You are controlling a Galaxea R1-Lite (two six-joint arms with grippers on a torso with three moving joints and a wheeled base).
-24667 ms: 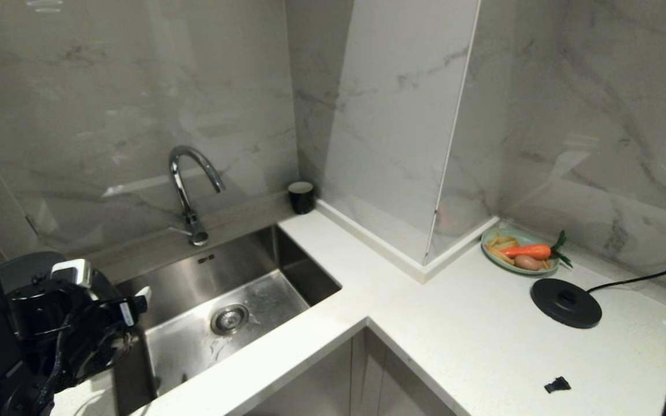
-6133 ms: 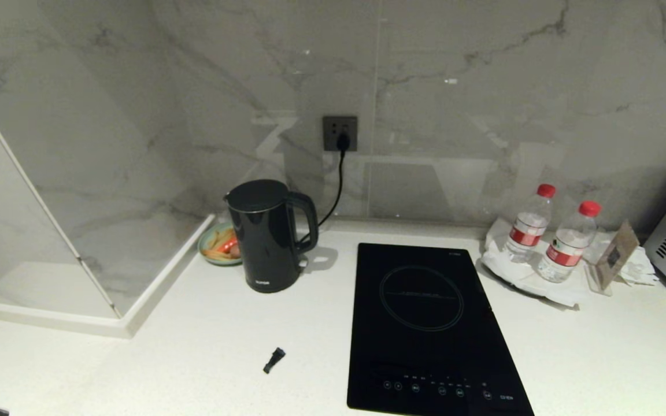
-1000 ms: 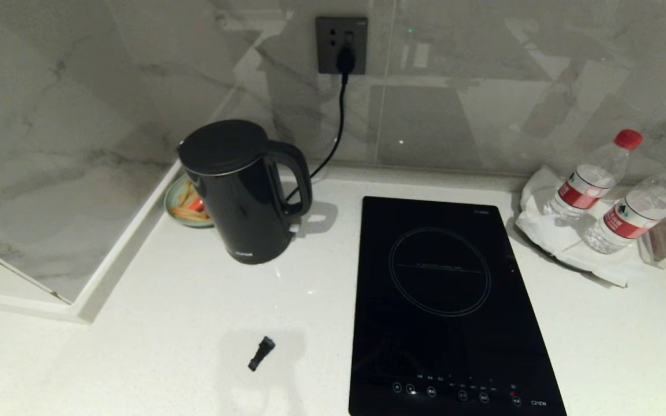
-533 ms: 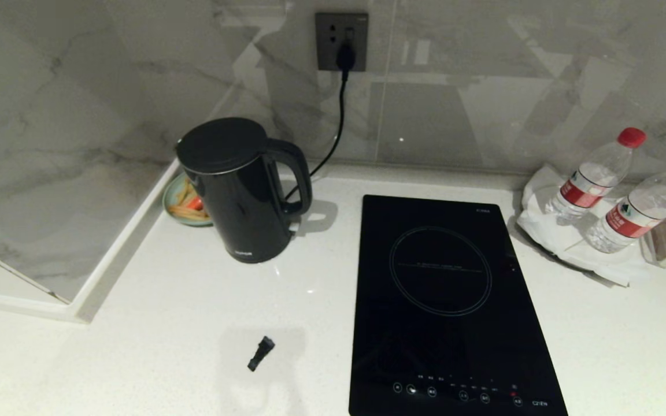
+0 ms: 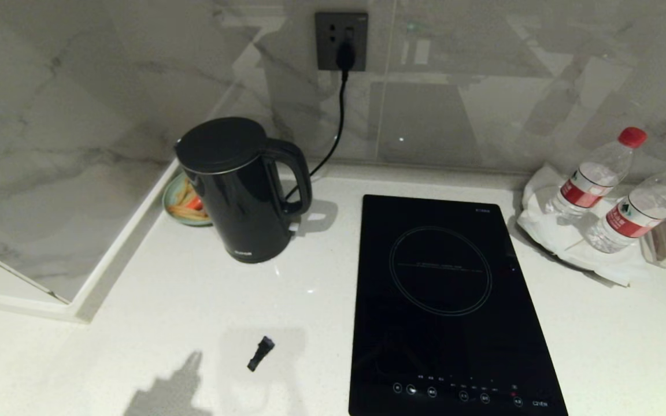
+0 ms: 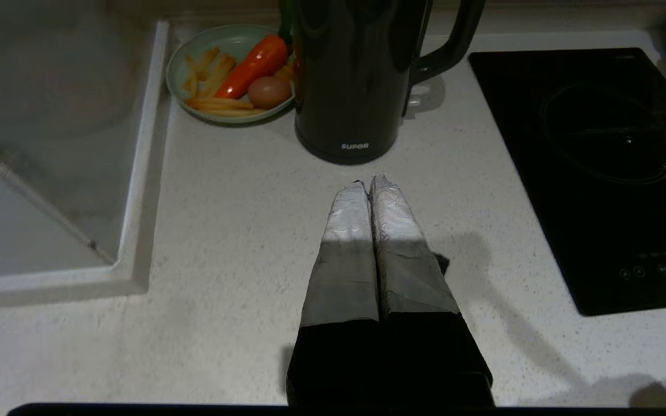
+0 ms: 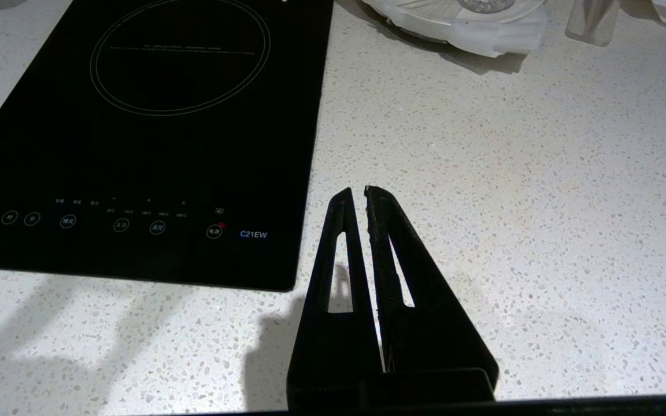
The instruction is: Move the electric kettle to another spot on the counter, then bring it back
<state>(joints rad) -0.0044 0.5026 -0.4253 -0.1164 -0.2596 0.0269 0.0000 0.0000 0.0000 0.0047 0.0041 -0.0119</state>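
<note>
Left gripper (image 6: 370,184), foil-wrapped fingers (image 6: 347,219) pressed together and gripping nothing, is hanging over the white speckled stone worktop (image 5: 194,300), just short of the kettle's foot in the left wrist view. Right gripper (image 7: 356,193), slotted black fingers (image 7: 393,254) closed but for a hairline gap, empty, is sitting parked over bare worktop beside the near right corner of the black glass induction hob (image 5: 443,300).

Nearby on the worktop: a small black plastic scrap (image 5: 261,353), lying apart from everything.

Step in hand, as judged: approaching the glossy black jug-shaped electric kettle (image 5: 240,190) for a handle grasp. To do it well:
- opening the fingers before arriving, since they are shut now;
- swinging round to the loop handle (image 5: 293,176) side, not pushing at the body head-on;
- closing on the upright bar of the loop, high up, so the jug is hanging plumb;
- lifting straight up first, as it seems to be seated on its base, whose black power cord (image 5: 339,115) is running to the grey wall socket (image 5: 341,41).

Kettle position: standing at the back of the worktop, left of the hob, just in front of a pale green plate of carrot and fries (image 6: 226,72). Long axis is running vertical, lid up. Handle is pointing toward the hob, spout side toward the plate.
</note>
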